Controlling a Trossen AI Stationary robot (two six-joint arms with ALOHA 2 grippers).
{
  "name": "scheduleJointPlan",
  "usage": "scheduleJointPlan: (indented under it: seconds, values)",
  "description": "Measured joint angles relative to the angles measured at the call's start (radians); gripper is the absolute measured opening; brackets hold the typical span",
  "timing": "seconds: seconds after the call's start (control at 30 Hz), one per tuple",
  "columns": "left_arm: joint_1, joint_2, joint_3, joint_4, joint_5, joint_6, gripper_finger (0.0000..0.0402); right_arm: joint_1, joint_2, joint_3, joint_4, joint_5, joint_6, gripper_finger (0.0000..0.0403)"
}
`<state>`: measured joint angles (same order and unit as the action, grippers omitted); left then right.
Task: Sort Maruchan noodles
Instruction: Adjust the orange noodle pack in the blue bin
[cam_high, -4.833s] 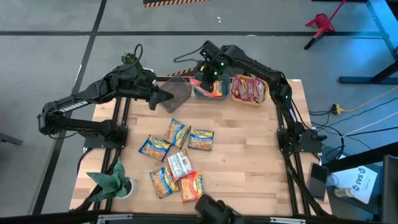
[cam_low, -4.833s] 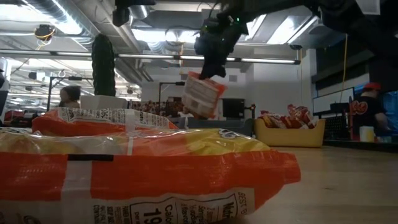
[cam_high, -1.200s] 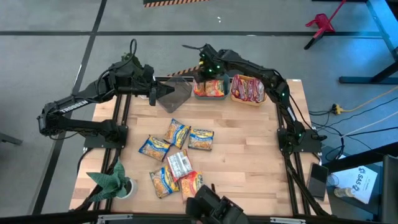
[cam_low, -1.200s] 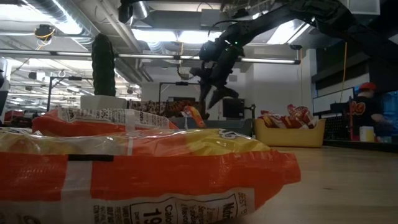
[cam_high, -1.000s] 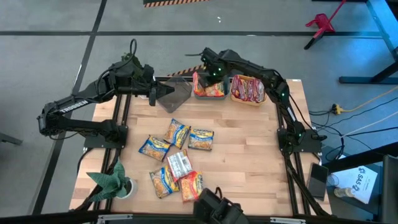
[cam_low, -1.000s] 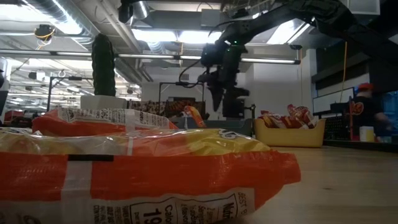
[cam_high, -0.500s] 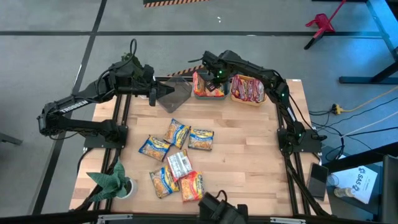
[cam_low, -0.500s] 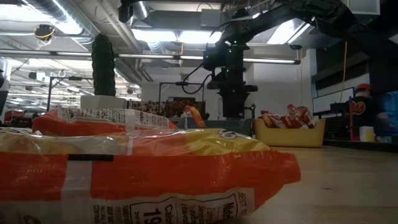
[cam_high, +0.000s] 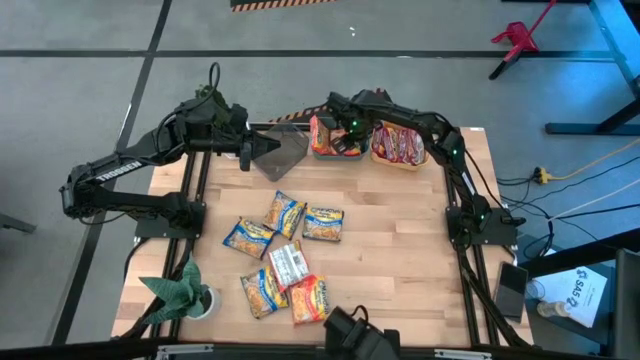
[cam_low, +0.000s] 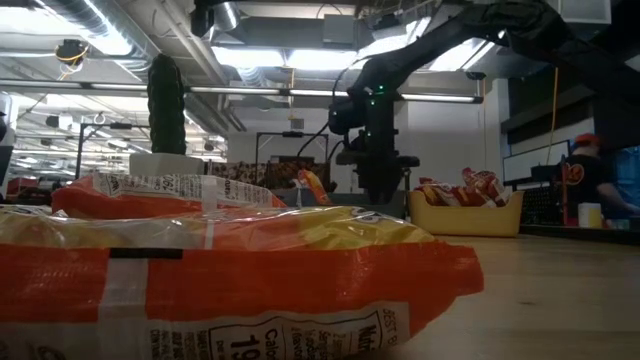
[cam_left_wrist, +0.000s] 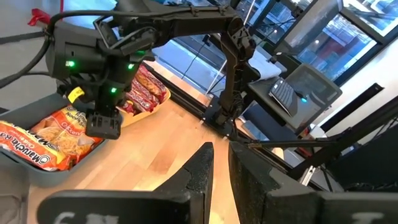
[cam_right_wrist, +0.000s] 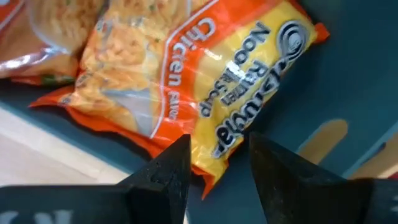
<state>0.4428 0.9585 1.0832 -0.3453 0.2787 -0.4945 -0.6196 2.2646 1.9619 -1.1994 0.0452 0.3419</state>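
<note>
Several Maruchan packets lie flat on the wooden table: orange-yellow ones, a silver-white one and an orange one. More orange packets lie in the teal bin. My right gripper hangs over that bin, pointing down and open just above an orange chicken packet. Red packets fill the yellow bin. My left gripper waits, shut, beside the grey bin.
A potted plant stands at the table's near left corner. In the low view an orange packet fills the foreground and the yellow bin stands at the far right. Bare wood lies right of the loose packets.
My right gripper has moved from the teal bin's far left side toward the near edge and a little right. It has swung from a tilt to point straight down and has sunk lower over the bin. The packets in the bin lie still.
</note>
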Motion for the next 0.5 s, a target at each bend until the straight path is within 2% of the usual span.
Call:
scheduleJointPlan:
  seconds: [0.3,0.5]
  values:
    - [0.000,0.000,0.000,-0.005,0.000,0.010,0.0043,-0.015,0.015,-0.010,0.001,-0.058,-0.009,0.0147]
    - [0.008,0.000,0.000,-0.006,0.000,0.011,0.0043,-0.014,0.055,-0.007,-0.010,-0.129,-0.034,0.0123]
